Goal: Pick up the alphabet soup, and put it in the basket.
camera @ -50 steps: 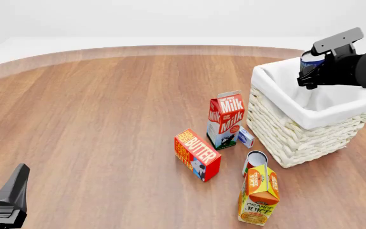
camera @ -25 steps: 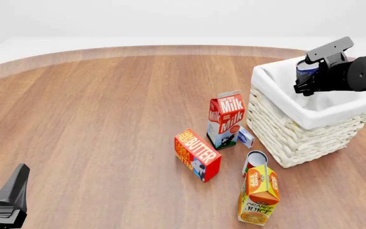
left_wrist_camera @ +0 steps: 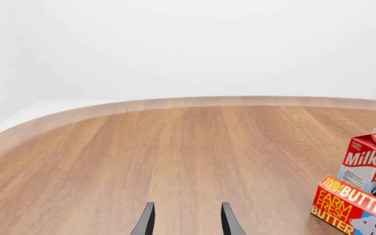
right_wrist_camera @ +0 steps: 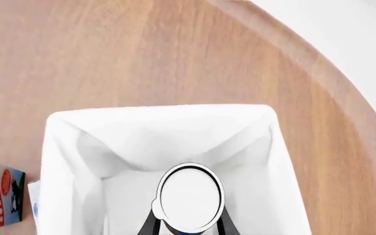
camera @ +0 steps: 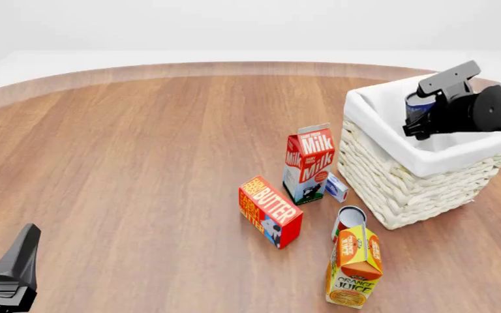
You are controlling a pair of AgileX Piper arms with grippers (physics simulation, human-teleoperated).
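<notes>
The alphabet soup hangs inside the mouth of the basket, its blue side just showing over the near rim, and the right gripper has its fingers clamped on either side of the can. From the right wrist view the silver-white lid sits dead centre over the white cloth liner, so the can is lined up to go straight down without catching the folded edge; my read is that only the release is left. Outside the basket stand the red carton marked "Milk", the "Farm Fresh Butter" box lying beside it, and the "Orange Juice" carton with a red-labelled can touching behind it. Down at the near corner, the left gripper idles, fingers parted, empty.
</notes>
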